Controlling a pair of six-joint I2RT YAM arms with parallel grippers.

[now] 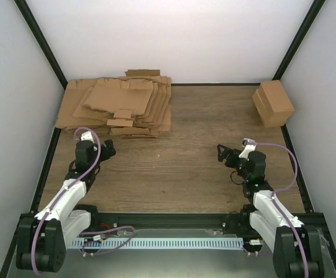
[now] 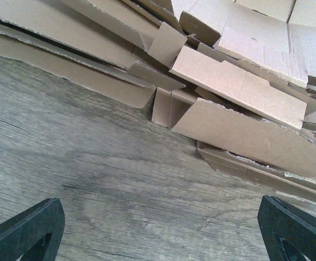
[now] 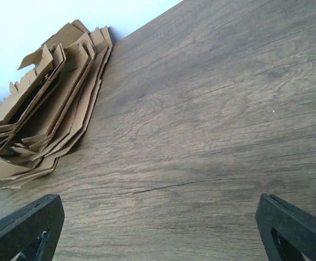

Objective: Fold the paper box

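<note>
**Top and wrist views.** Both arms reached in from the front edge of the bench (image 1: 173, 174). The left gripper (image 1: 106, 152) and right gripper (image 1: 222, 154) each had jaws spread fully wide, holding nothing. The paper box (image 1: 123, 98), a flat die-cut sheet, lay topmost on the pile of cardboard sheets (image 1: 75, 113) in the far-left corner. The pile's ragged near edge lay just ahead of the left jaws. A blocky carton (image 1: 273, 103) stood against the far-right edge. Open wood stretched between the grippers.
</note>
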